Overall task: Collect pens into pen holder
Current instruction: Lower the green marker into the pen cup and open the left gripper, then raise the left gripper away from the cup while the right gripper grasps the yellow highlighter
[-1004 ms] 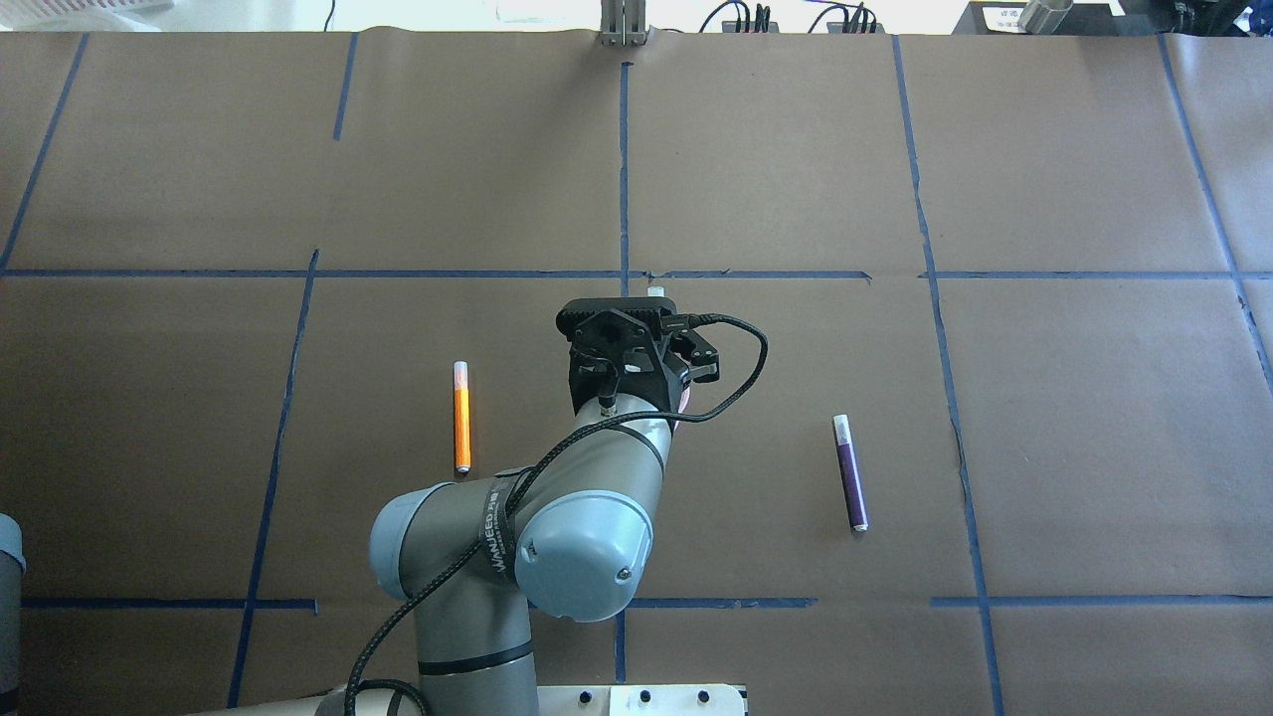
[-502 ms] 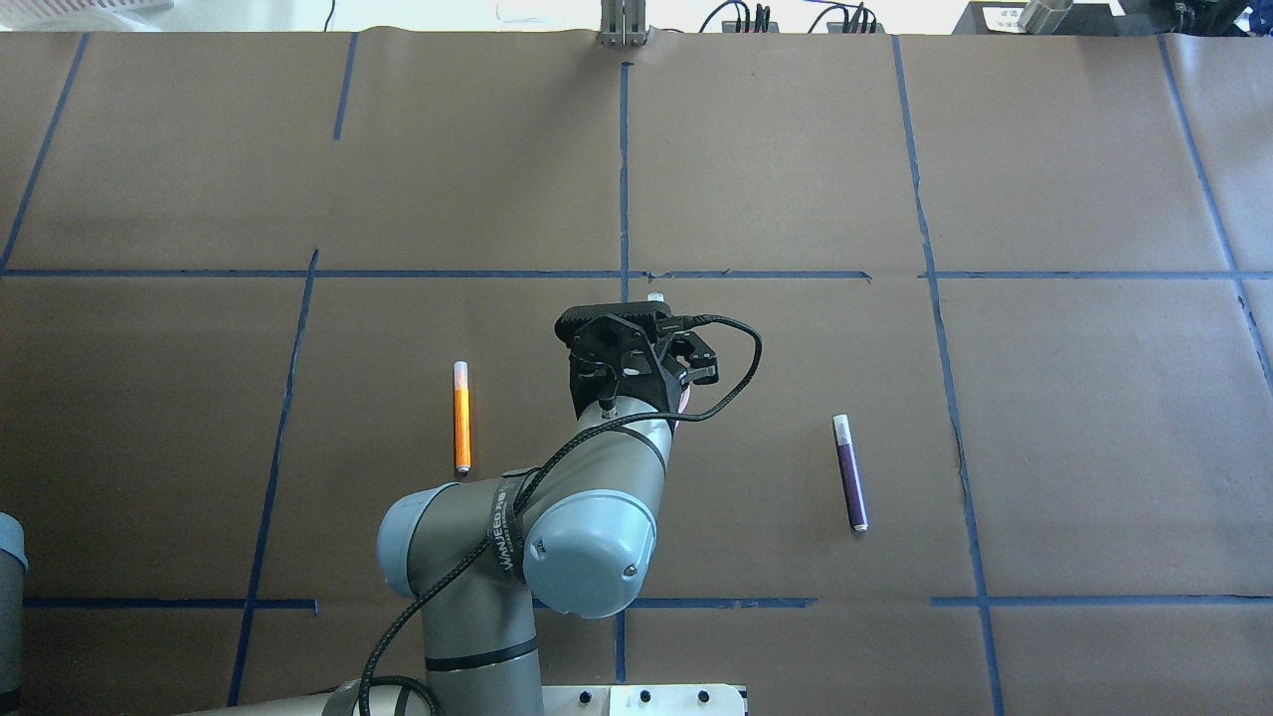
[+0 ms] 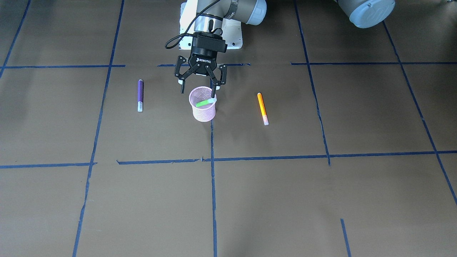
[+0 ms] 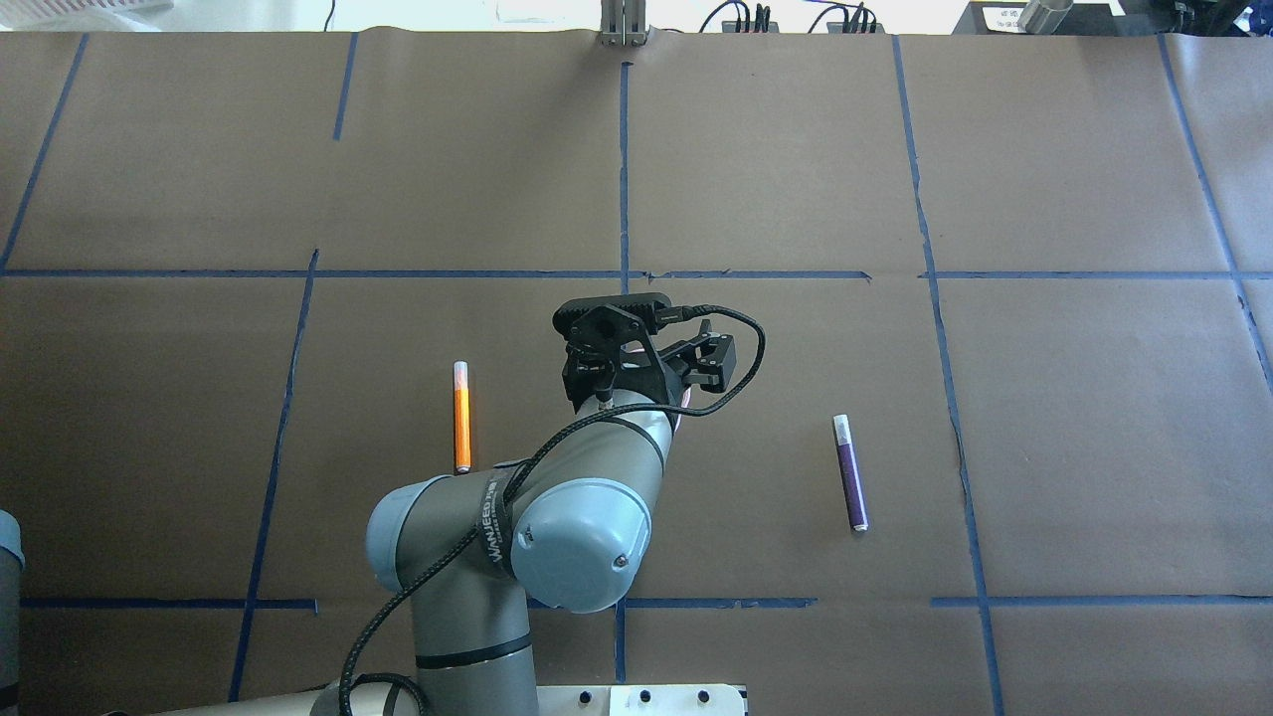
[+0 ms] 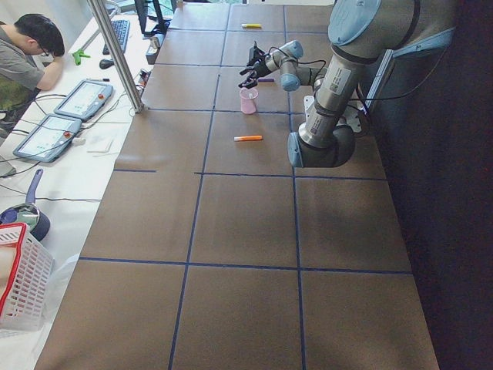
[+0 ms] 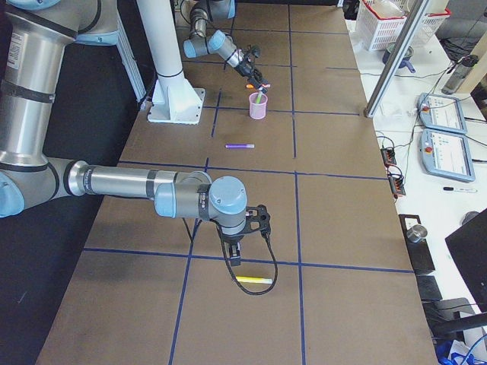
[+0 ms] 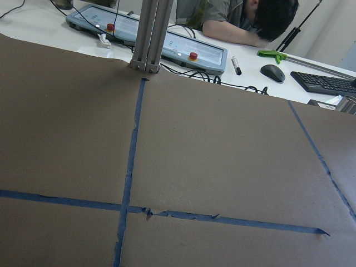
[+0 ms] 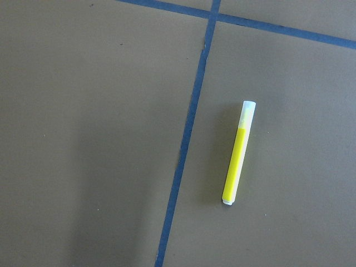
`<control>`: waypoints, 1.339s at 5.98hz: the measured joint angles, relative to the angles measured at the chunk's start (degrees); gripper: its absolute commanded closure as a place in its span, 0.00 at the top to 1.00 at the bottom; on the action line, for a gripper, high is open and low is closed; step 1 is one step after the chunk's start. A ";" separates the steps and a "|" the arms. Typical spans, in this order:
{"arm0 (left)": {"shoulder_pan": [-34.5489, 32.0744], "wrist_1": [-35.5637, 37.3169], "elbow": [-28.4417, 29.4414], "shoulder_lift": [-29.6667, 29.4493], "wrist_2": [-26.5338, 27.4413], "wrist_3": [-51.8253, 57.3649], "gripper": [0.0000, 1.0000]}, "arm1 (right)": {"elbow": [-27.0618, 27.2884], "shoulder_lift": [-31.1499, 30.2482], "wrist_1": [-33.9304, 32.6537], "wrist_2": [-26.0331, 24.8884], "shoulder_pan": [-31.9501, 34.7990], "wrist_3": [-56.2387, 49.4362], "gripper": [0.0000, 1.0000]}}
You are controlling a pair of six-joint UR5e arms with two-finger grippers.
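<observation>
The pink mesh pen holder (image 3: 202, 111) stands at the table's middle. The green pen (image 3: 204, 103) leans inside it, cap end on the rim. My left gripper (image 3: 198, 88) is open just above the holder, one finger at each side, holding nothing. In the overhead view its wrist (image 4: 622, 358) hides the holder. The orange pen (image 4: 461, 418) lies flat to the holder's left and the purple pen (image 4: 850, 477) to its right. My right gripper (image 6: 236, 251) shows only in the exterior right view, and I cannot tell whether it is open or shut.
A yellow pen (image 8: 236, 161) lies on the table under the right wrist camera, beside a blue tape line (image 8: 186, 139). An operator (image 5: 27, 54) sits at the desk beyond the table's far edge. A grey arm joint (image 3: 371, 10) shows at the front view's top right.
The left gripper's fingers have spread wider. The pale cap tip that showed just beyond its wrist in the overhead view is gone.
</observation>
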 measured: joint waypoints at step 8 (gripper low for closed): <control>-25.50 27.82 -15.64 7.87 -57.15 26.18 1.00 | -6.13 0.48 9.75 -2.14 -0.94 3.37 0.98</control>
